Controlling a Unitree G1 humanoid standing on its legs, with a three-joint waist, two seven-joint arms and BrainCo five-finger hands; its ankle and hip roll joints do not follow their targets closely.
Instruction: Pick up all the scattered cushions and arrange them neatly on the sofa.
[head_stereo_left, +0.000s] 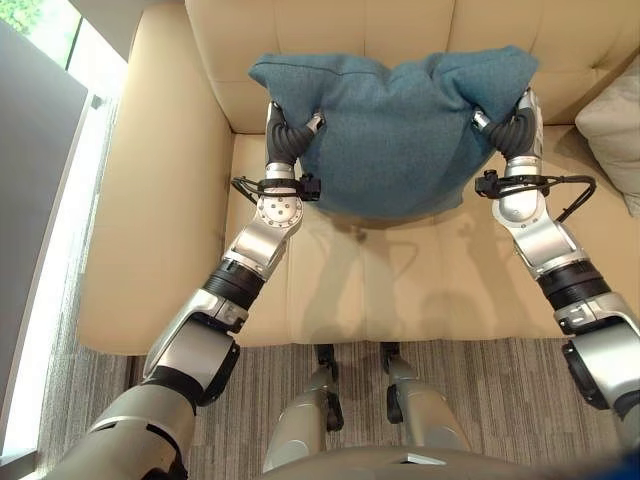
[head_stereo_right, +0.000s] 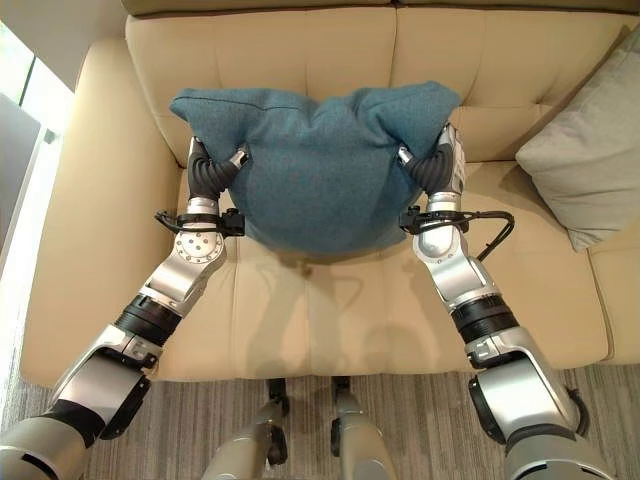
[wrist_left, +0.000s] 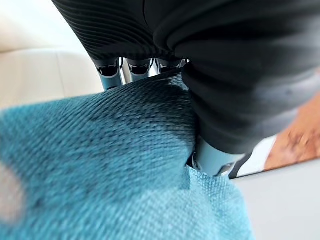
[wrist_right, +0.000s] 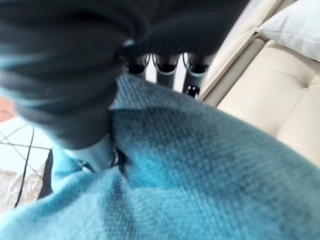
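A teal cushion (head_stereo_left: 395, 130) hangs above the seat of the cream sofa (head_stereo_left: 400, 280), close to its backrest. My left hand (head_stereo_left: 287, 138) grips the cushion's left edge and my right hand (head_stereo_left: 513, 128) grips its right edge. In the left wrist view the fingers (wrist_left: 111, 70) and thumb pinch the teal cloth (wrist_left: 100, 165). In the right wrist view the fingers (wrist_right: 165, 67) press over the cloth (wrist_right: 200, 165) the same way. The cushion casts a shadow on the seat below it.
A grey cushion (head_stereo_right: 580, 170) leans at the sofa's right end. The sofa's left armrest (head_stereo_left: 140, 200) lies beside my left arm. Grey carpet (head_stereo_left: 500, 390) runs along the sofa's front edge. A window strip (head_stereo_left: 60, 40) stands at the far left.
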